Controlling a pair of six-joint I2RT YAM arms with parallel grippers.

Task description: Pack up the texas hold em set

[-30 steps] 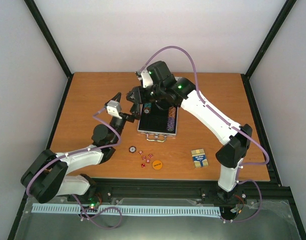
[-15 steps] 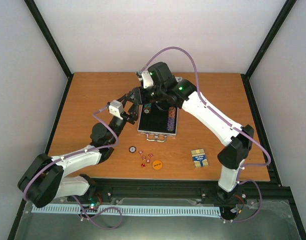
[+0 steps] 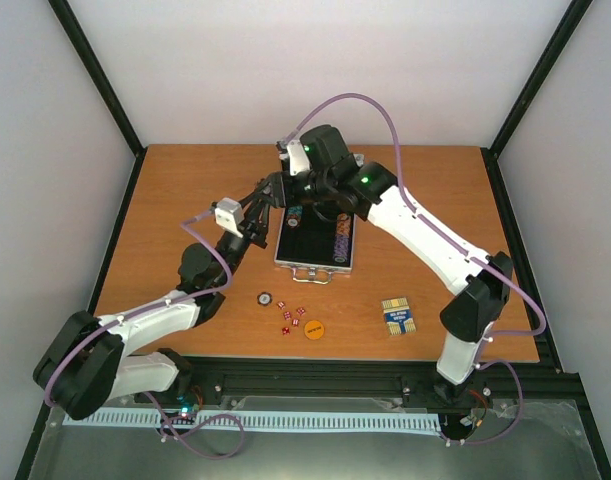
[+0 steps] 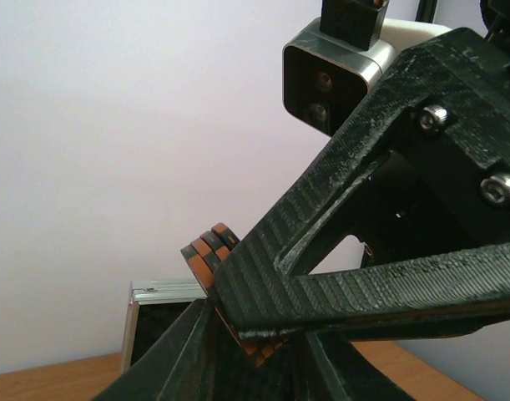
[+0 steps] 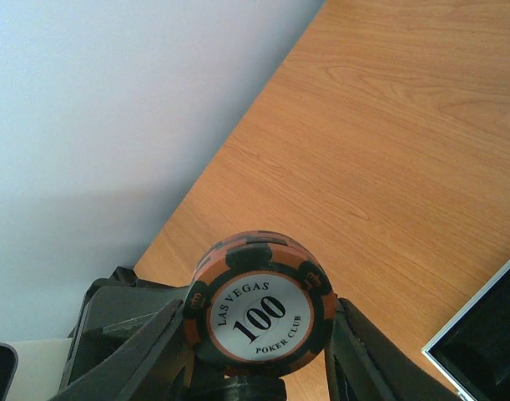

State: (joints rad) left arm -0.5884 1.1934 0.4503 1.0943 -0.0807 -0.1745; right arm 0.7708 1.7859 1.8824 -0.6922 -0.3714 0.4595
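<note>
Orange-black striped chips [image 5: 259, 301] w/ white centre; silver case [image 3: 315, 266].

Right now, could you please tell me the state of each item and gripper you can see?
Case: open, lying on the table.
Chip stack: off the table, clamped on edge.
Right gripper: shut on the chip stack.
Left gripper: fingers either side of the chip stack; grip unclear.
Dice: loose on the table.
Orange disc: flat on the table.
Card deck: on the table, unpacked.
</note>
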